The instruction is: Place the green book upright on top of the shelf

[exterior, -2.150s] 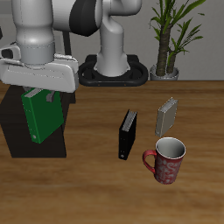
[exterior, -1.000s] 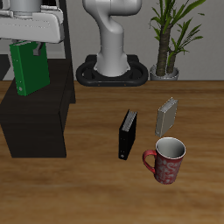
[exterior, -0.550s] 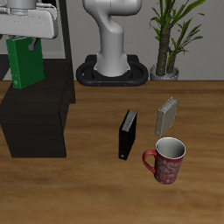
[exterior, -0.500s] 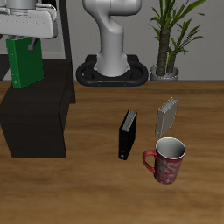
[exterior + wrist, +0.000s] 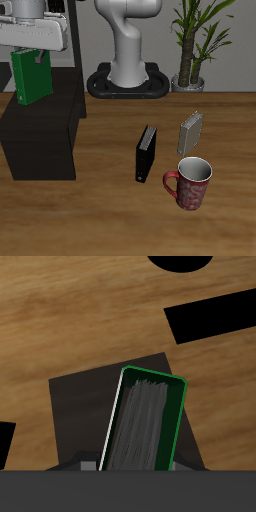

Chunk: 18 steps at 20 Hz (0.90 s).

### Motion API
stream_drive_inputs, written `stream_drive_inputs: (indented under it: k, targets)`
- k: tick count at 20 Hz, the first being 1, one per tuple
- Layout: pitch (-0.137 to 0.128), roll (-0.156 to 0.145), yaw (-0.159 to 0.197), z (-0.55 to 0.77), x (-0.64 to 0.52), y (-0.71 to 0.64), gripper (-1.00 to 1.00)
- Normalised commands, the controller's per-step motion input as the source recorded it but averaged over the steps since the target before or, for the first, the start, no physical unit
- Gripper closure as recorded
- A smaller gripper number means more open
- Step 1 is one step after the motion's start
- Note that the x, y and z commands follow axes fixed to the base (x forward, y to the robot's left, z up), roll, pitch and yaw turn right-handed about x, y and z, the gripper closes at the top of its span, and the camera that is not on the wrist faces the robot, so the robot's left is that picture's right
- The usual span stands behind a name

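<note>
The green book (image 5: 33, 78) hangs upright in my gripper (image 5: 37, 50), which is shut on its top edge. The book is over the black-brown shelf (image 5: 40, 125), with its lower edge just above or at the flat top; I cannot tell whether it touches. In the wrist view I look down the book's pale page edges and green cover rim (image 5: 146, 421) onto the shelf top (image 5: 75, 406) below it. The fingertips are visible at either side of the book's top edge.
A black book (image 5: 146, 153) stands on the table's middle, a small grey book (image 5: 190, 133) beside it, and a red mug (image 5: 190, 183) nearer the front edge. A potted plant (image 5: 195, 40) stands at the back by the robot base (image 5: 130, 80).
The gripper has lifted the green book from in front of the shelf to above its top, then lowered it slightly and shifted it a little over the shelf in the last half second.
</note>
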Motion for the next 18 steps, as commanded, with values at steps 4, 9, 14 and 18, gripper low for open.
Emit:
stream_drive_inputs:
  k: [4,9,14,18]
  targets:
    - [0.0,-0.002,-0.015,-0.11,0.03,0.08,1.0]
    - [0.011,-0.029,-0.037,-0.13,0.02,-0.06,-1.0]
    - [0.011,0.002,-0.027,-0.1,0.04,0.03,-1.0]
    - [0.002,-0.008,-0.02,-0.07,0.02,0.1,-1.0]
